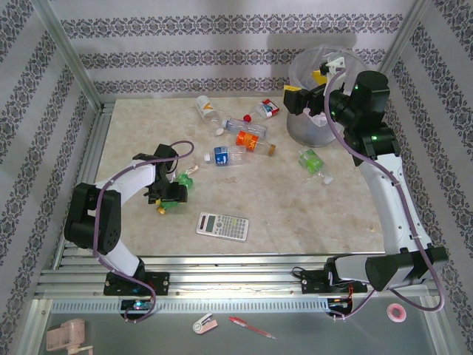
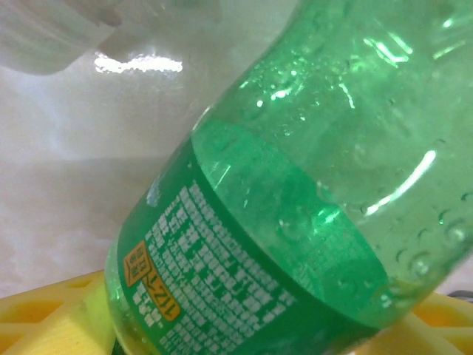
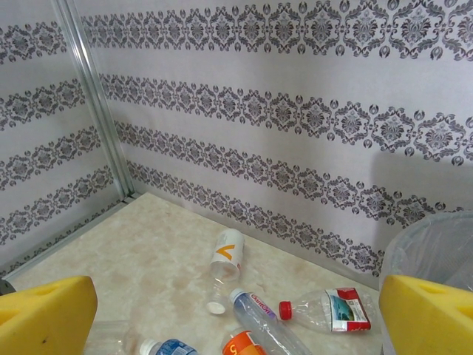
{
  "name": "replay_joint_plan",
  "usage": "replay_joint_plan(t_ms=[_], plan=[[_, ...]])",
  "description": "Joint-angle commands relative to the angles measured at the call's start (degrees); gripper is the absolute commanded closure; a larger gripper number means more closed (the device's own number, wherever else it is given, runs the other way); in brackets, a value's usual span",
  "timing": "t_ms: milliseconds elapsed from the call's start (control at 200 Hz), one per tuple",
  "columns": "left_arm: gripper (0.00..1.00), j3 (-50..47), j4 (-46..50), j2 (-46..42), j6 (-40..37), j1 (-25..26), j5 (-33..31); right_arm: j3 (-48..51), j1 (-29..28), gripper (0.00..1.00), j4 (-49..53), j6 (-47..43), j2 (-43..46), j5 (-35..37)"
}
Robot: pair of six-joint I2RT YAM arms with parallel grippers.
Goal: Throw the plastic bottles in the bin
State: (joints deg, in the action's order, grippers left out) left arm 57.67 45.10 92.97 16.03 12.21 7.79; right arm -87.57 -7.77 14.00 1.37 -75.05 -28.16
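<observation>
Green and shiny, one plastic bottle lies on the table right between the yellow fingers of the left gripper, over on the left side. The fingers sit one on each side of it, but I cannot tell if they are squeezing it or just close to it. The bottle lies slanted, one end toward the near left and the other toward the far right, so the fingers cross its middle, which looks like a good way to hold it. The bin is well apart from it, at the far right corner, so the left arm would have a long carry. A blue-label bottle, an orange bottle and a clear bottle lie in between, so lifting high first seems wise. The grey calculator is near on the right and should be left alone. The table's left edge is close, but there is open room toward the middle. The right gripper hangs at the bin's rim with its fingers spread wide and nothing between them. It is nearer to the green-label bottle lying just beside the bin.
</observation>
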Motion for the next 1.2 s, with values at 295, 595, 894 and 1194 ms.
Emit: replay_joint_plan(t_ms=[295, 595, 894, 1194], plan=[[0.41, -2.7, -3.4, -3.3, -2.6, 1.9, 5.9, 0.4, -0.8, 0.02, 0.0, -1.3, 0.6, -1.3], [0.43, -5.2, -4.0, -4.6, -1.7, 4.0, 7.6, 0.9, -0.8, 0.02, 0.2, -1.5, 1.2, -1.5], [0.30, -7.8, -5.4, -7.3, 1.6, 6.9, 7.3, 1.2, -0.9, 0.02, 0.4, -1.5, 1.5, -2.0], [0.28, -10.7, -6.7, -8.9, 3.0, 8.3, 8.2, 1.5, -0.9, 0.02, 0.4, -1.6, 1.7, -2.2]])
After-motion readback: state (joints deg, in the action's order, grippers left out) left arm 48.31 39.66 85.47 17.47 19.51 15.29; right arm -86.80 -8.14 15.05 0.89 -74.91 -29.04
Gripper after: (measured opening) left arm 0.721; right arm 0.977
